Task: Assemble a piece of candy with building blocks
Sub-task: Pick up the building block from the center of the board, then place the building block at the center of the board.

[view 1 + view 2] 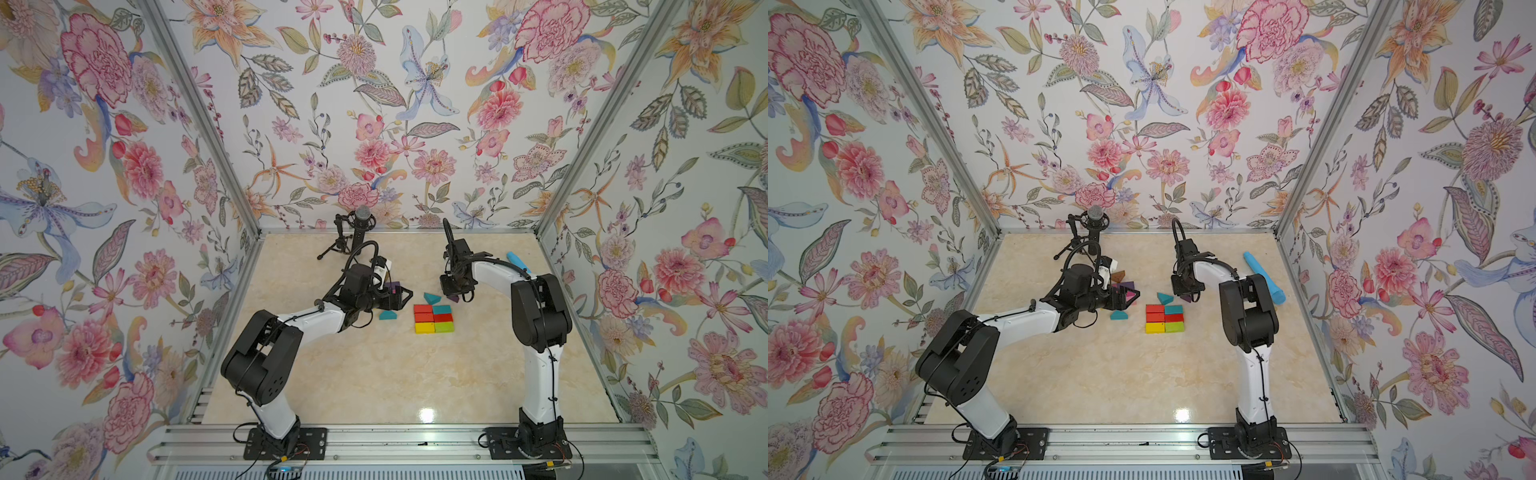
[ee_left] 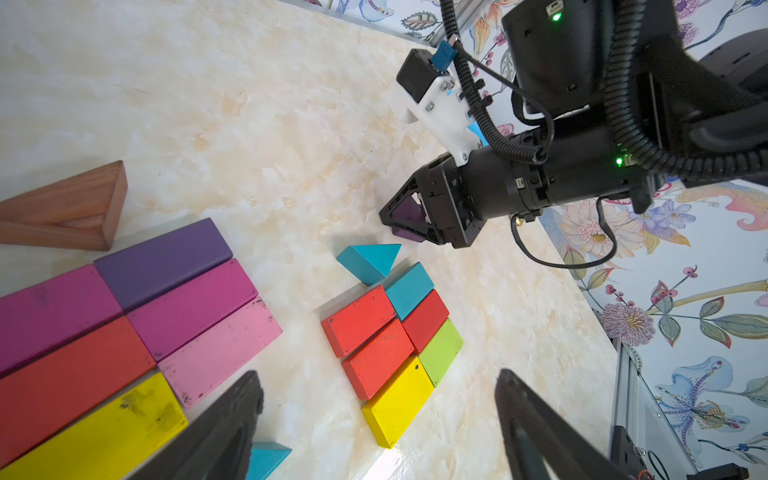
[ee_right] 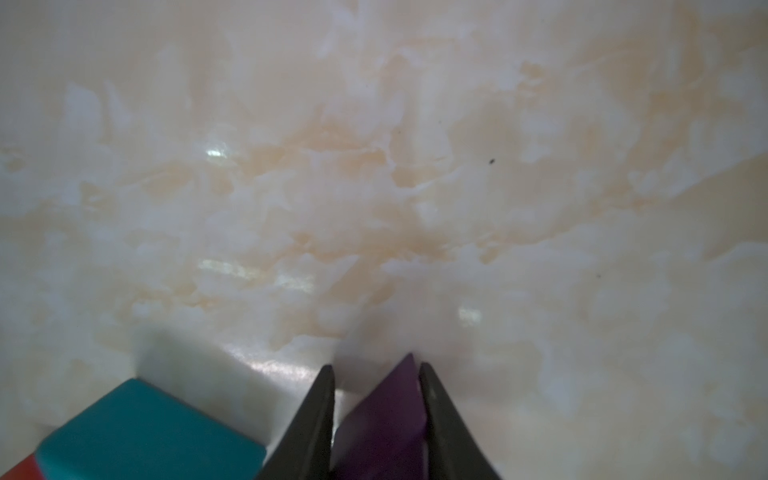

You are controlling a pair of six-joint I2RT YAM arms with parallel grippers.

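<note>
now the right fingers (image 3: 318, 424) pinch a purple triangle (image 3: 382, 424) down at the worktop (image 1: 374, 374), just beside the brick grid (image 1: 433, 318); left fingers (image 2: 224, 428) stand open near the spare blocks (image 2: 124, 324).

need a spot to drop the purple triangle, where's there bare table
Widest bare table lies between the brick grid and the front rail. A smaller patch lies behind the grid, between microphone and right gripper. Crowded: loose blocks by the left gripper.
</note>
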